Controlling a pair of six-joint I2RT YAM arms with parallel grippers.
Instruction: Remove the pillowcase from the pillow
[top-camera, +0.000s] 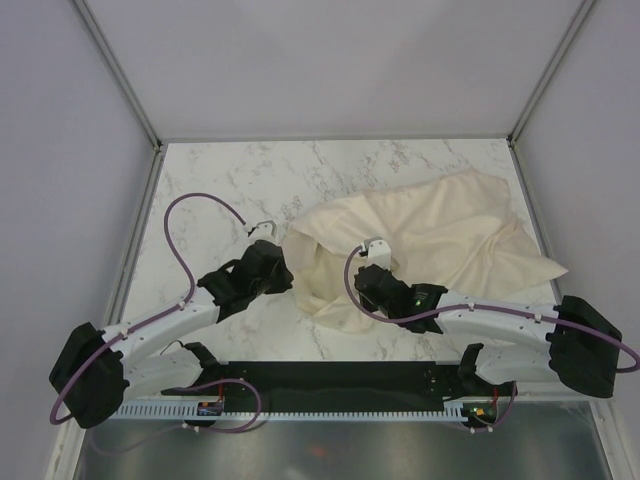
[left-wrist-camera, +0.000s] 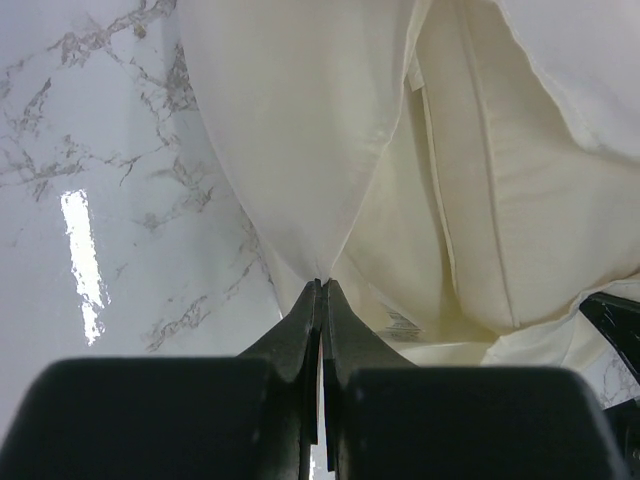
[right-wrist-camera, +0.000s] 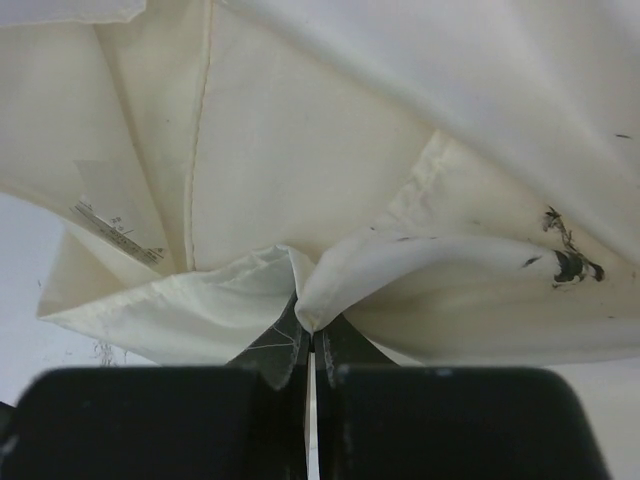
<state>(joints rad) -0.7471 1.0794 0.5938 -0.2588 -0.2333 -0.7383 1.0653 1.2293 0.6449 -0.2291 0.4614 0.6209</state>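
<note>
The pillowcase (top-camera: 440, 228) lies crumpled over the pillow at the centre right of the table, its open mouth facing left. My left gripper (top-camera: 286, 266) is shut on the pillowcase's hem (left-wrist-camera: 300, 150) at the mouth's left edge. My right gripper (top-camera: 365, 277) is shut on a fold of the pillowcase (right-wrist-camera: 420, 270) at the near side of the mouth. A dark mark (right-wrist-camera: 566, 264) shows on that fold. The padded pillow (left-wrist-camera: 500, 200) with its straight seam sits inside the open mouth. It also shows in the right wrist view (right-wrist-camera: 280, 140), with a printed label (right-wrist-camera: 115, 226).
The white marble table (top-camera: 220, 180) is bounded by pale enclosure walls with metal posts (top-camera: 120, 70) at the back corners. A black strip and cable tray (top-camera: 330, 400) run along the near edge between the arm bases. A purple cable (top-camera: 185, 215) loops above the left arm.
</note>
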